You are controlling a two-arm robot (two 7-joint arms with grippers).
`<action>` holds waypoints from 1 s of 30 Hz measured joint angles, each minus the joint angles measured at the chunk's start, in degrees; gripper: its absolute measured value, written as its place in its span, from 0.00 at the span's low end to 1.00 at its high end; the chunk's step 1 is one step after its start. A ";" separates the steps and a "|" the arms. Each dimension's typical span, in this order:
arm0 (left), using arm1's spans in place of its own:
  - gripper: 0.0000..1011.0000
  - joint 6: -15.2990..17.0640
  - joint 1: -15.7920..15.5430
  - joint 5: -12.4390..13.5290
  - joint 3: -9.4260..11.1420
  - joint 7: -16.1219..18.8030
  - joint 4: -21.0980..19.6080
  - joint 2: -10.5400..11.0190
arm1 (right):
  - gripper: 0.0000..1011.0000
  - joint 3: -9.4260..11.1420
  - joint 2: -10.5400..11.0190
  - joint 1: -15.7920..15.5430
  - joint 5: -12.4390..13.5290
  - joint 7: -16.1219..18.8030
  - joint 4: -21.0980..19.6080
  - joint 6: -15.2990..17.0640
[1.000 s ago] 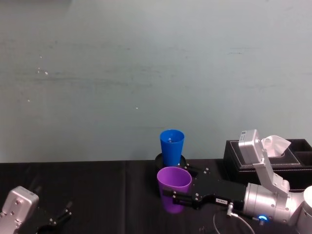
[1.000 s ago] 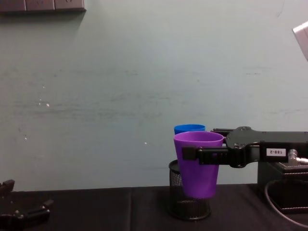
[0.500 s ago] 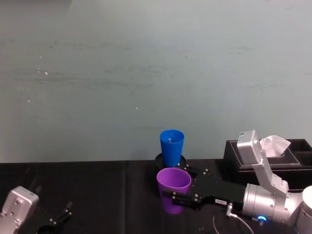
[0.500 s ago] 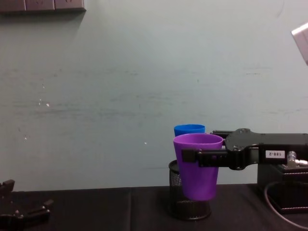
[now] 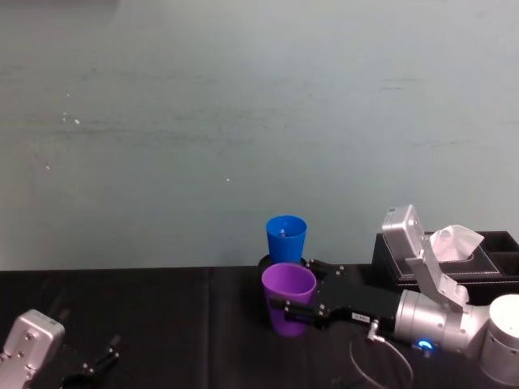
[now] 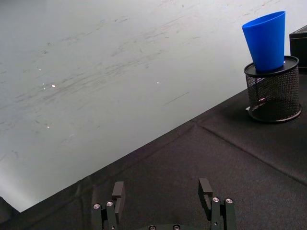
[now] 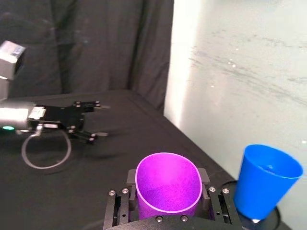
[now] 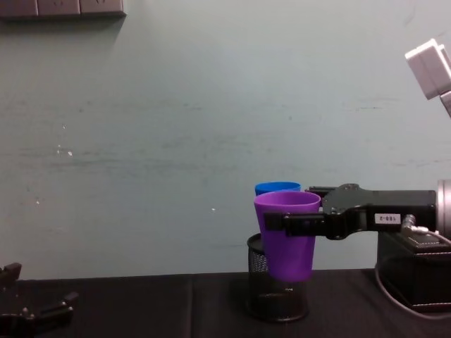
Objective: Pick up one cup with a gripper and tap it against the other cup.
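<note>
Head view: the purple plastic tapered tumbler (image 5: 288,300) hangs upright just in front of the bright blue plastic tapered tumbler (image 5: 286,237), closer to it than a second ago.
Right hand: the right hand (image 8: 278,224), black and flat-fingered, clamps the purple tumbler's wall below the rim, clear of the black-clothed worktop (image 6: 192,158); its arm has reached further forward.
Blue tumbler: upright on the upturned black wire-mesh pen holder (image 6: 273,91), unmoved.
Gap: the right wrist view shows the two tumblers near but still apart.
Left hand: the left hand (image 6: 163,201) lies parked low at the left, fingers spread wide, holding nothing.
Meaning: pick-up looks done and the approach is under way; a short push forward should make the tap.
Risk: the blue tumbler sits loosely, so a hard knock could tip it.
</note>
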 joint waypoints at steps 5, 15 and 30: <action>0.99 0.00 0.00 0.00 0.00 0.00 0.00 0.00 | 0.73 0.28 -2.18 2.28 -1.28 -0.91 4.42 -1.48; 0.99 0.00 0.00 0.00 0.00 0.00 0.00 0.00 | 0.73 1.44 -7.38 6.75 -1.47 0.60 15.61 -4.24; 0.99 0.00 0.00 0.00 0.00 0.00 0.00 0.00 | 0.73 2.57 -11.16 11.01 -3.20 2.64 24.93 -6.12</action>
